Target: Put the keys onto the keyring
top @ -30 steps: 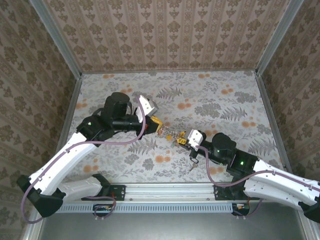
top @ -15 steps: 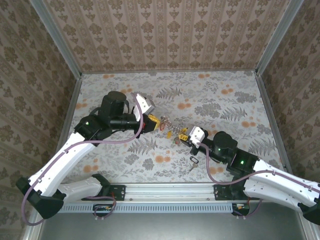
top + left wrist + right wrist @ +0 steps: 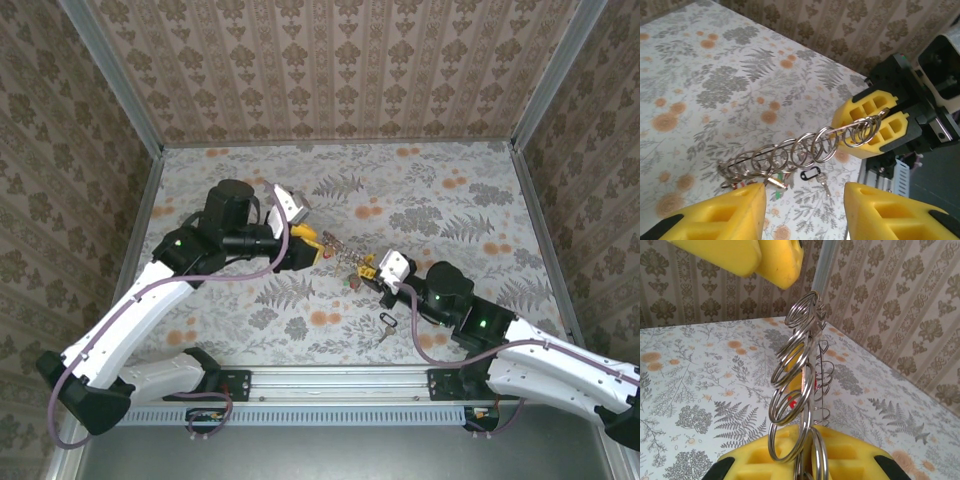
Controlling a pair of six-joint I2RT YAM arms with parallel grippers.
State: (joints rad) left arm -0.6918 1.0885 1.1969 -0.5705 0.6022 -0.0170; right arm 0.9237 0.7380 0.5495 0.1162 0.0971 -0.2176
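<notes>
Top view: the keyring [image 3: 340, 258] spans the gap between the two grippers over the middle of the table [image 3: 450, 190]. Its long axis runs from upper left, by the left gripper [image 3: 308, 247], to lower right at the right gripper [image 3: 367, 270]. A black-tag key [image 3: 385, 322] lies on the cloth nearer the bases, well apart from the chain. It looks like the one not yet threaded, and it is small and flat enough to be a hard pick.

Left wrist: the left gripper [image 3: 804, 192] has its jaws wide apart with nothing between them. The keyring's near end sits just above one finger, and I cannot tell whether it touches. Coloured tags [image 3: 776, 183] dangle at that end. The far end is pinched in the right gripper [image 3: 875, 125], clenched on the last loops, so the chain climbs from low left to upper right. With one end likely free, the floppy chain could sag or swing, or snag on the open finger if either arm moves.

Right wrist: the keyring [image 3: 795, 380] rises from the right gripper [image 3: 805, 450] and points at the left gripper [image 3: 775, 260]. The hold is on thin wire at the fingertips — a jerk could make the loops slip or twist out, dropping the whole chain.
</notes>
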